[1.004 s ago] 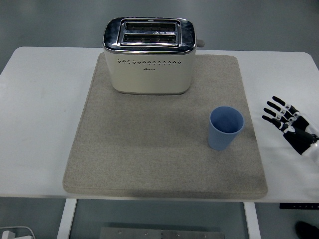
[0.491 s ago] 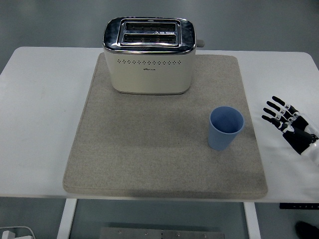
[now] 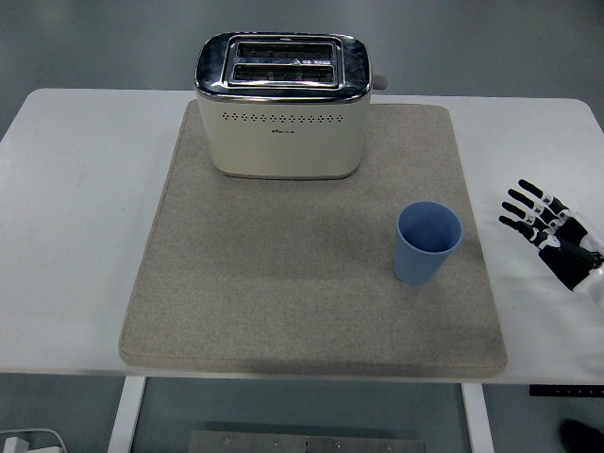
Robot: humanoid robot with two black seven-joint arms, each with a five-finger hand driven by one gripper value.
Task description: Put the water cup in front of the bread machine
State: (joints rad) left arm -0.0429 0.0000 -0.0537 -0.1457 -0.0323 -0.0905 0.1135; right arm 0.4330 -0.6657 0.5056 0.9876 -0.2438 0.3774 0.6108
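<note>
While the blue cup [image 3: 427, 243] stood upright on the grey mat [image 3: 283, 283], toward the mat's right side and well in front and to the right of the toaster [image 3: 281, 106], the right hand [image 3: 548, 232] lay low over the white table [image 3: 75, 217] near the picture's right edge. Its fingers [image 3: 520, 208] were spread and stretched out straight, pointing left and a little away toward the mat, and they grasped nothing. Hand and cup were apart, with the mat's right border and a strip of bare table between them. At the wrist the black hand met a white sleeve-like part, cut off by the frame. The toaster sat at the mat's far edge, its two slots facing up.
</note>
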